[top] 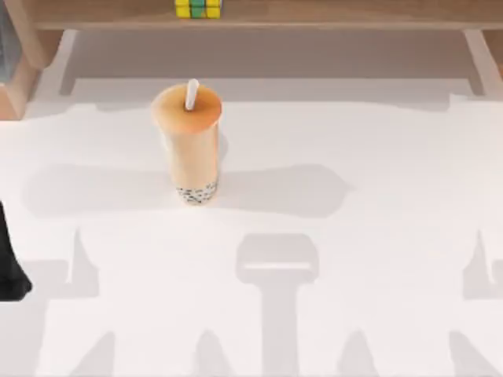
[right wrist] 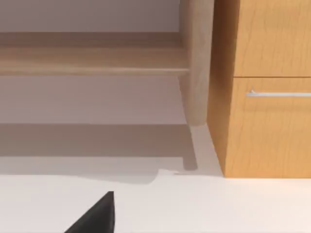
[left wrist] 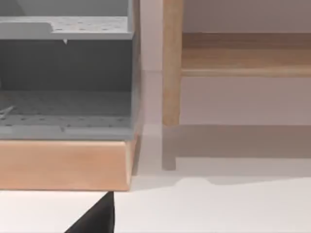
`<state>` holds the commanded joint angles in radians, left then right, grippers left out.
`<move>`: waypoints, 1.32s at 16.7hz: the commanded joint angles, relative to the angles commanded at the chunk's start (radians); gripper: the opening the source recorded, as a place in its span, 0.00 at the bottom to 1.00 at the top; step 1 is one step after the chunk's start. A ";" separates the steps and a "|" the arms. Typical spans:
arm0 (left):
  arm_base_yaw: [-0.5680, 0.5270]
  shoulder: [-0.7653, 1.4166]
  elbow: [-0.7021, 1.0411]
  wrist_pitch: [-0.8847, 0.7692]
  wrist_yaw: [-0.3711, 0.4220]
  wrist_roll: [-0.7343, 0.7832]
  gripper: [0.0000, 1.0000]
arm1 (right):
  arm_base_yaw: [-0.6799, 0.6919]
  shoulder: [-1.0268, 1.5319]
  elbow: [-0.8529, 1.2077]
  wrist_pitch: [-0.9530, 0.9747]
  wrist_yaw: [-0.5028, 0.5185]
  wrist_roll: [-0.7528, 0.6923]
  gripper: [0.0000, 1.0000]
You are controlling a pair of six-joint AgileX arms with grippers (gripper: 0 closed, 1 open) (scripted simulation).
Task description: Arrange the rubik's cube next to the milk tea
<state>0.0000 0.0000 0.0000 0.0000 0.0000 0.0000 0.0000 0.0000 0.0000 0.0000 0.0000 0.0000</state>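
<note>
Two arms: I see my left arm [top: 9, 267] parked at the desk's [top: 377, 236] left edge; finger state I cannot tell.
Milk tea [top: 191, 145]: upright, left of desk centre.
Rubik's cube [top: 197, 8]: on the wooden shelf [top: 330, 14] at the far edge.

From above, we look steeply down on the white table [top: 377, 157]. Both our wrist cameras sit low, facing the wooden shelf [left wrist: 245, 53] behind it.
</note>
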 joint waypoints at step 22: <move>-0.430 1.556 0.987 0.498 -0.414 -0.078 1.00 | 0.000 0.000 0.000 0.000 0.000 0.000 1.00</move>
<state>-0.4298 1.5558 0.9865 0.4981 -0.4144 -0.0785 0.0000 0.0000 0.0000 0.0000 0.0000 0.0000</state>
